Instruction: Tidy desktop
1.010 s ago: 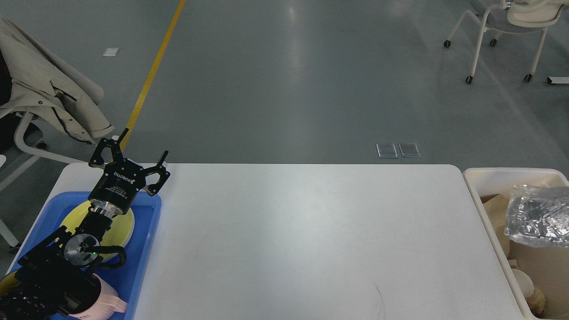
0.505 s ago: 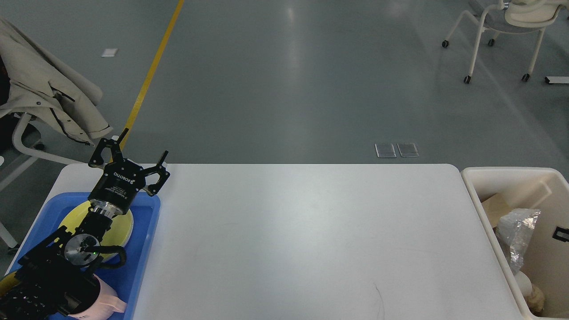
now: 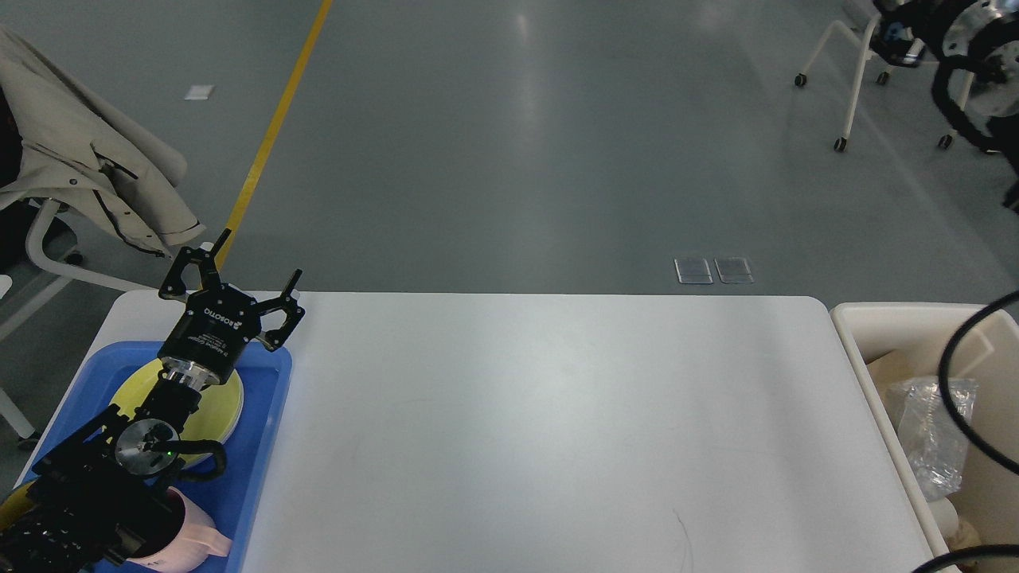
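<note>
The desktop [image 3: 557, 414] is a wide white tabletop with nothing on its middle. My left gripper [image 3: 262, 253] is open and empty, raised over the far left corner, above the far end of a blue tray [image 3: 267, 446]. The tray holds a yellow plate [image 3: 227, 398] and a pink cup [image 3: 195, 541], both partly hidden by my left arm. The dark, blurred end of my right arm [image 3: 903, 32] is high at the top right; its fingers cannot be told apart. A black cable [image 3: 951, 398] of that arm loops over the bin.
A cream bin [image 3: 856, 334] stands against the desktop's right edge, holding crumpled clear plastic [image 3: 923, 430] and a cardboard piece [image 3: 888, 370]. A chair with a beige coat [image 3: 87, 175] stands at the left, and a white chair [image 3: 856, 72] at the far right.
The crumpled plastic has dropped from the top of the bin down into it. My right arm and its cable have come into view at the right. The left arm has not moved.
</note>
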